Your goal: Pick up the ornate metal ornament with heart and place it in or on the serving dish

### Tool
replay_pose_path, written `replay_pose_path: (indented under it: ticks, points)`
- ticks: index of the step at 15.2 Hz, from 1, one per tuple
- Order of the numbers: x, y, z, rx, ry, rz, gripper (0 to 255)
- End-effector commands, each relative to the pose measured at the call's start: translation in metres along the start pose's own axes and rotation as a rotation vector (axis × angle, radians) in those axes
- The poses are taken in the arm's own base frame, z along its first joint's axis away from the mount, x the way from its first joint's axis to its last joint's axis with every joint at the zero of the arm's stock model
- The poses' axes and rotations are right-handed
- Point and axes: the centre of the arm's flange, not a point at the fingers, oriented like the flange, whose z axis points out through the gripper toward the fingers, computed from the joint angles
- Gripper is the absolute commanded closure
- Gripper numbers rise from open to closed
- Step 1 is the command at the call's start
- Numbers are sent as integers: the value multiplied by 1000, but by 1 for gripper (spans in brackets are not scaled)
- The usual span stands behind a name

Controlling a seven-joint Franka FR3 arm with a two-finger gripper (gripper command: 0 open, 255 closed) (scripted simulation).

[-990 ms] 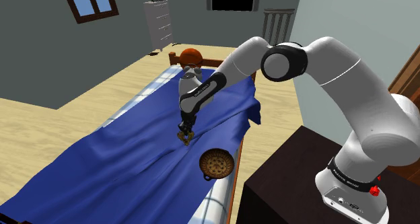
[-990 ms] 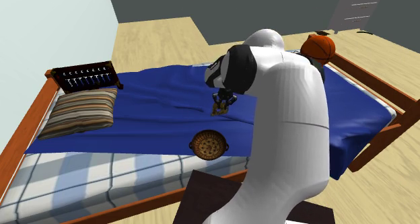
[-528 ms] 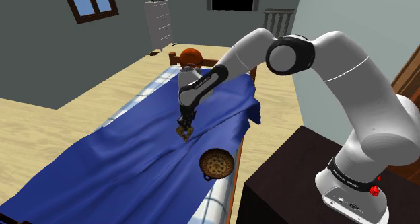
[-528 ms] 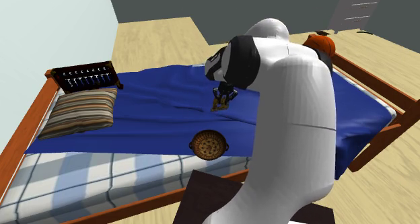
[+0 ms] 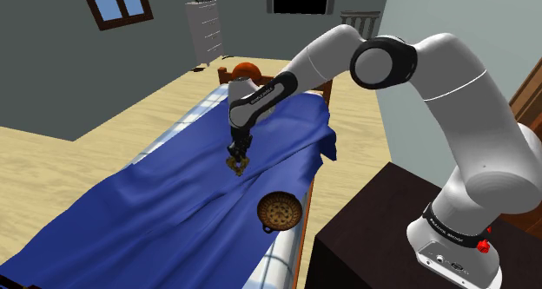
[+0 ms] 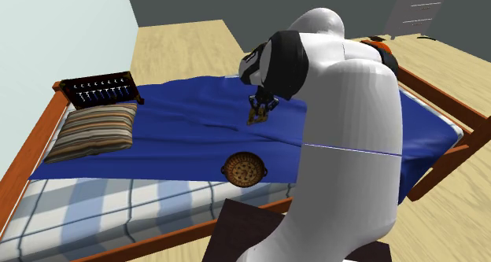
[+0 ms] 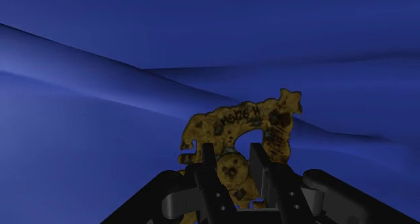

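The ornament (image 7: pixel 241 130) is a flat, tarnished golden piece with a curled outline. My gripper (image 7: pixel 232 163) is shut on its lower part, and it hangs clear above the blue bedspread (image 7: pixel 101 122). In the shoulder view the gripper (image 5: pixel 236 160) holds the ornament (image 5: pixel 235 167) over the middle of the bed. The serving dish (image 5: pixel 279 212) is a round brown bowl with a speckled inside, resting near the bed's edge closest to the stand. In the second exterior view the ornament (image 6: pixel 256 116) hangs above and beyond the dish (image 6: pixel 243 170).
A striped pillow (image 6: pixel 88 131) and a dark rack (image 6: pixel 98 88) lie at one end of the bed. An orange ball (image 5: pixel 244 72) sits at the other end by the wooden frame. The dark stand (image 5: pixel 373 235) is beside the dish. A grey dresser (image 5: pixel 205 31) stands by the far wall.
The gripper has risen with the ornament held in it, lifting it off the bedspread. The arm's elbow has moved upward. The dish has not moved.
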Motion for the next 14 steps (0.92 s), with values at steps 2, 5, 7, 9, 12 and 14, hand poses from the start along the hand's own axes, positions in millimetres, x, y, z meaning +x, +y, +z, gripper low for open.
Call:
replay_pose_path:
  ticks: [2, 5, 7, 9, 12, 14]
  points:
    - [-26, -7, -4, 0, -1, 0, 255]
    - [-65, -17, -6, 0, -1, 0, 255]
    - [-90, -24, -8, 0, -1, 0, 255]
    - [-115, -31, -9, 0, -1, 0, 255]
    - [-154, -41, -12, 0, -1, 0, 255]
    - [-179, -48, -13, 0, -1, 0, 255]
